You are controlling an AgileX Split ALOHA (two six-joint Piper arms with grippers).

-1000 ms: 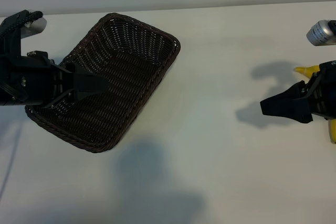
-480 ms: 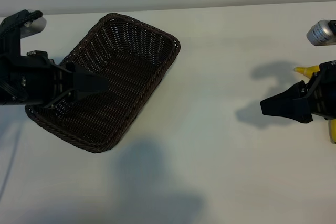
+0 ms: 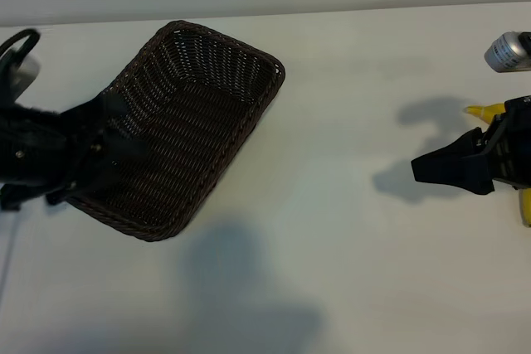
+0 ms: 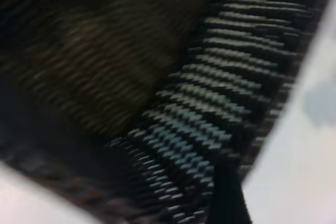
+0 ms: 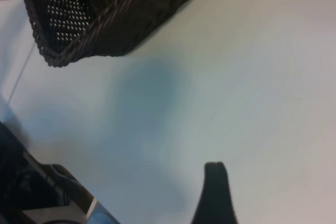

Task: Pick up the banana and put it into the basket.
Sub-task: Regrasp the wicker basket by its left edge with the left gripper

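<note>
Basket [image 3: 195, 134] left on table [image 3: 332, 205]; banana [image 3: 485, 111] far right, well apart.

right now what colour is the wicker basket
Dark brown basket, woven throughout; clearest in the exterior view.

wicker basket [image 5: 105, 14], white table [image 5: 252, 77]

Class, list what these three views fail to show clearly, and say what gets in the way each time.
- Banana, exterior view: mostly hidden behind the right gripper and cut by the frame edge.
- Left gripper, exterior view: motion-blurred over the basket, so no finger outlines.
- Left wrist view: mostly blurred weave, too close to place.
- Silver object, exterior view: cut by the edge, unidentifiable.
</note>
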